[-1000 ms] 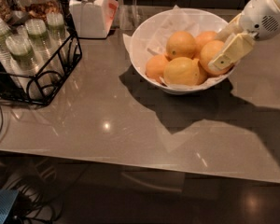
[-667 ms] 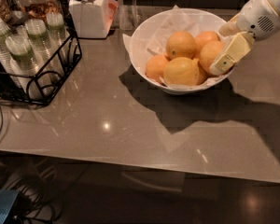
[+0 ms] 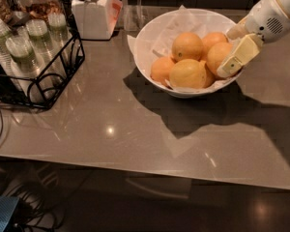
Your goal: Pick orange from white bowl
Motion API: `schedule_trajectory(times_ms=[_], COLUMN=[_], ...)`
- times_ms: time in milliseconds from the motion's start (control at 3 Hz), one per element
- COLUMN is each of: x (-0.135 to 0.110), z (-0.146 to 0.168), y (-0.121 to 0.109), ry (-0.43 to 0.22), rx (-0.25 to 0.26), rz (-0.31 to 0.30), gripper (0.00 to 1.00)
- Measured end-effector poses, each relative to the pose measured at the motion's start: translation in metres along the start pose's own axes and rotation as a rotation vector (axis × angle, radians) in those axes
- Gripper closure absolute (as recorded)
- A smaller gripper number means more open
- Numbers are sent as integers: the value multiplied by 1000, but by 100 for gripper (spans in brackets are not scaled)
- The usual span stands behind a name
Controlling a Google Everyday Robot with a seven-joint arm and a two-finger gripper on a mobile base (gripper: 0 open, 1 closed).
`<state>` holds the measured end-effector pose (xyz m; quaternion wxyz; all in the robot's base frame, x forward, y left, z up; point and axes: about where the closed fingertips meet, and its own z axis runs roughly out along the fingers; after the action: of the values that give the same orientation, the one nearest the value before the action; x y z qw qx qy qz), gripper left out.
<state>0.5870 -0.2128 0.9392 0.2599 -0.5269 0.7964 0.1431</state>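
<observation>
The white bowl [image 3: 150,37], lined with crumpled white paper, stands at the back right of the grey table. Several oranges lie in it. The deeper orange one [image 3: 216,56] lies at the bowl's right side, resting among the others. My gripper [image 3: 228,52] comes in from the upper right on a white arm and sits at the right flank of that orange, over the bowl's right rim. A paler fruit [image 3: 187,74] lies in front, another orange [image 3: 187,46] behind it, and a smaller one [image 3: 162,69] at the left.
A white lidded jar [image 3: 93,11] stands at the back, left of the bowl. A black wire rack [image 3: 43,71] holding cups of green stuff stands at the left edge. The table's front edge [image 3: 135,170] runs across the lower part, with cables below.
The gripper has shifted only slightly at the right side of the bowl. The oranges have stayed in place.
</observation>
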Motion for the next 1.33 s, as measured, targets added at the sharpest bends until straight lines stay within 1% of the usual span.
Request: schedule_trajectory(times_ms=[667,1000,1333], x=[5,8,11], z=[5,12,17], y=[-5,-6,-8], ry=[11,26,40], rx=[-12,-25,-35], rz=[26,38,47], gripper=[12,17,36])
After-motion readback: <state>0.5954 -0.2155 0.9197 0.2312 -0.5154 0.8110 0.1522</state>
